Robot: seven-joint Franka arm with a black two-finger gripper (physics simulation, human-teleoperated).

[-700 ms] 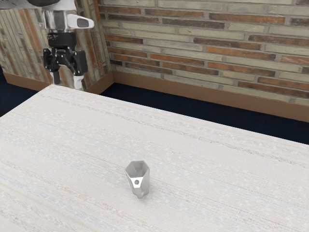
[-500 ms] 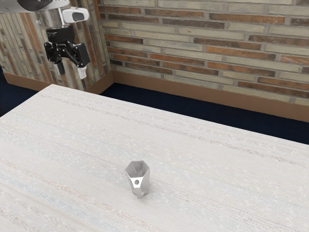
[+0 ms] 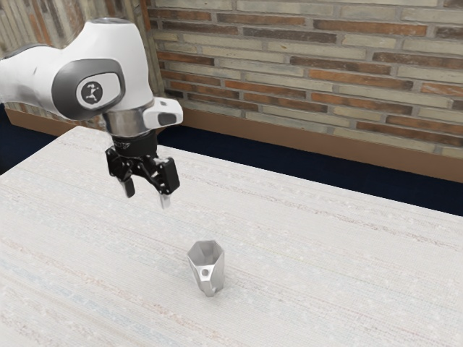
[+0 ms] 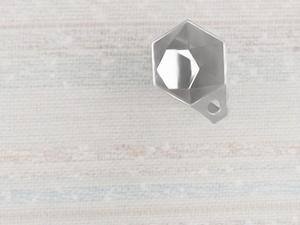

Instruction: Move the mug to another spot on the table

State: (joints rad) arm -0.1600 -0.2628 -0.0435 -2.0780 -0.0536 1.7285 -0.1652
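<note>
A silver faceted mug point(image 3: 206, 267) with a six-sided rim stands upright on the pale table point(image 3: 325, 246), a small ringed handle on its front side. From straight above, the wrist view looks down into the mug point(image 4: 189, 68), whose handle point(image 4: 214, 108) sticks out at one corner. My black gripper point(image 3: 147, 196) hangs open in the air, above the table and up and toward the exterior view's left of the mug, holding nothing. Its fingertips point(image 3: 165, 200) point down, well clear of the mug's rim.
A brick wall point(image 3: 311, 65) with a brown skirting runs behind the table, and dark floor point(image 3: 318, 166) lies between the two. The table's far edge runs diagonally across the exterior view. My white arm point(image 3: 79, 79) reaches in from the upper left.
My arm has swung down and toward the exterior view's right, from high by the back wall to over the table near the mug. The mug has not moved.
</note>
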